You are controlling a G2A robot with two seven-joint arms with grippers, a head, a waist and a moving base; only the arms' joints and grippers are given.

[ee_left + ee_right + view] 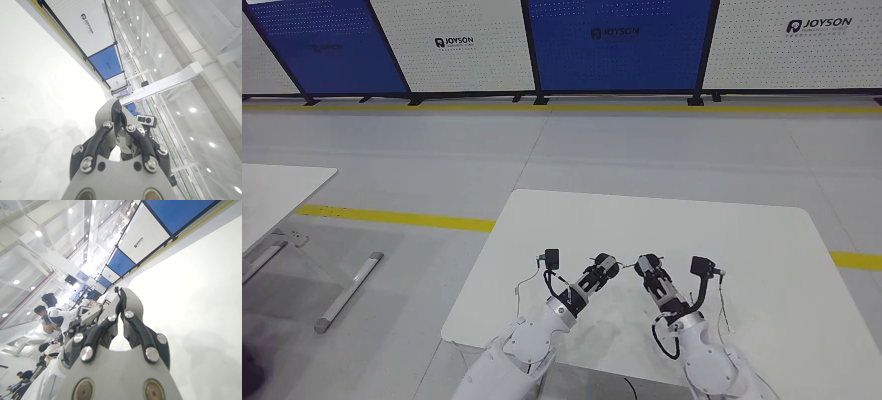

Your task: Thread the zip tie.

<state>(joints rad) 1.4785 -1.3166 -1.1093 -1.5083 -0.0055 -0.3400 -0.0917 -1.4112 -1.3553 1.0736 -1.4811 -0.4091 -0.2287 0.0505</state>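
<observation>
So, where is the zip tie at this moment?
The zip tie is pinched in the right tool, a small black end poking past its tips, over the white table, close to the left tool.

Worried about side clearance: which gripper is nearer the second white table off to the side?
Left. The left gripper is over the work table on the side facing the second table; the right gripper is just beside it, farther off.
</observation>
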